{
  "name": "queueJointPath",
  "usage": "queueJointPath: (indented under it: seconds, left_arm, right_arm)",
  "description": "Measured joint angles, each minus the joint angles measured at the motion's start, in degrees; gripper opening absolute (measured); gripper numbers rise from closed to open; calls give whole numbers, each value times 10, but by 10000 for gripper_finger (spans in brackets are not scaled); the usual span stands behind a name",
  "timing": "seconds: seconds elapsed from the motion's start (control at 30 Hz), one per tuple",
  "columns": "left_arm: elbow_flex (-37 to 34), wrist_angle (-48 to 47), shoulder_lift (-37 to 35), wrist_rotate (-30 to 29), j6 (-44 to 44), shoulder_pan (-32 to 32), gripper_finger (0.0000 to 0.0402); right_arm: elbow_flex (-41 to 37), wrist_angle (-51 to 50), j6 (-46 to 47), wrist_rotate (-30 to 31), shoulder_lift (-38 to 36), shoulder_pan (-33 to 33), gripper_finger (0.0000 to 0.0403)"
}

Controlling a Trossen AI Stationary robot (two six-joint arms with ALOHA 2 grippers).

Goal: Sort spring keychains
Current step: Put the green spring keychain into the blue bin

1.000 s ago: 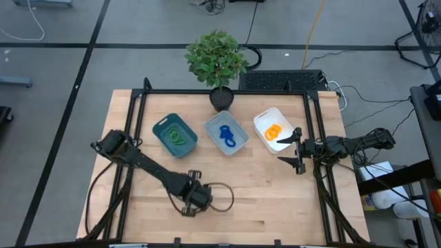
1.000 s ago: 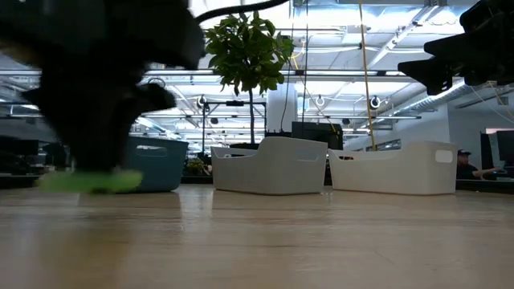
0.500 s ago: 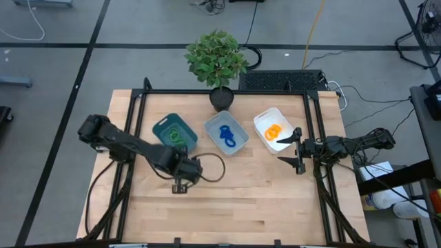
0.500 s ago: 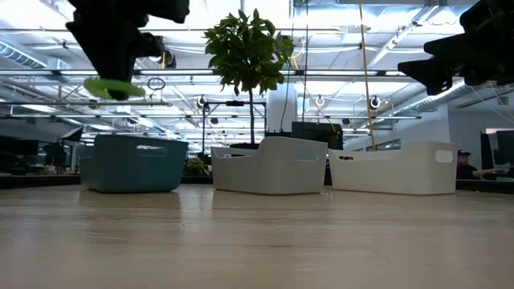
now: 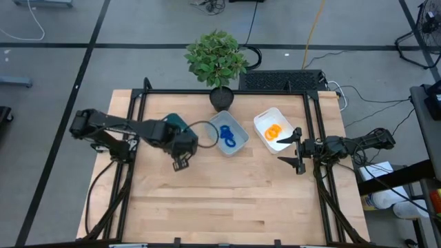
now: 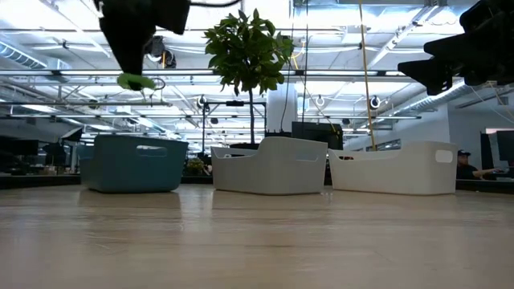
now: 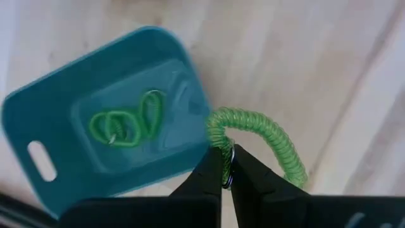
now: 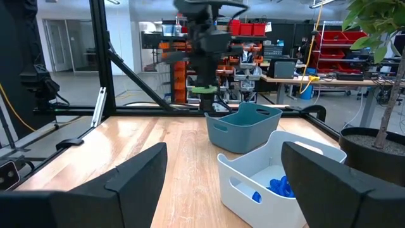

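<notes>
My left gripper [image 7: 226, 166] is shut on a green spring keychain [image 7: 266, 130] and hangs in the air over the near-right edge of the teal bin [image 7: 76, 183]. Two green keychains [image 7: 123, 123] lie on that bin's floor. The low view shows the held keychain [image 6: 136, 81] high above the table. The grey-blue bin [image 5: 234, 145] holds blue keychains [image 5: 226, 136], and the white bin [image 5: 265, 117] holds orange ones [image 5: 272, 131]. My right gripper [image 5: 298, 149] waits open near the table's right edge, beside the white bin. My left gripper pinches the green keychain at its small metal ring [image 7: 230, 166], at one end of the coil, between the two fingertips. The fingers point down from above. The coil is lifted clear and curves out beyond the fingertips, beside the teal bin's rim.
A potted plant [image 5: 217, 58] stands at the far edge behind the bins. The three bins sit in a row across the table's far half. Bare wood [image 5: 234, 200] fills the near half. A black frame [image 5: 138, 103] borders the table.
My left gripper, shut on the green keychain, has risen from low over the near middle of the table and travelled toward the far edge, ending beside the teal bin. The keychain has gone with it and now hangs high above the table.
</notes>
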Motion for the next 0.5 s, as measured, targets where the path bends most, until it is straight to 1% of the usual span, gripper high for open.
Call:
queueJointPath:
  seconds: [0.33, 0.5]
  left_arm:
    - [0, -8, -3, -4, 19, 109, 9]
    - [0, -12, -3, -4, 20, 153, 9]
  right_arm:
    - [0, 0, 0, 0, 0, 0, 297]
    - [0, 0, 0, 0, 0, 0, 297]
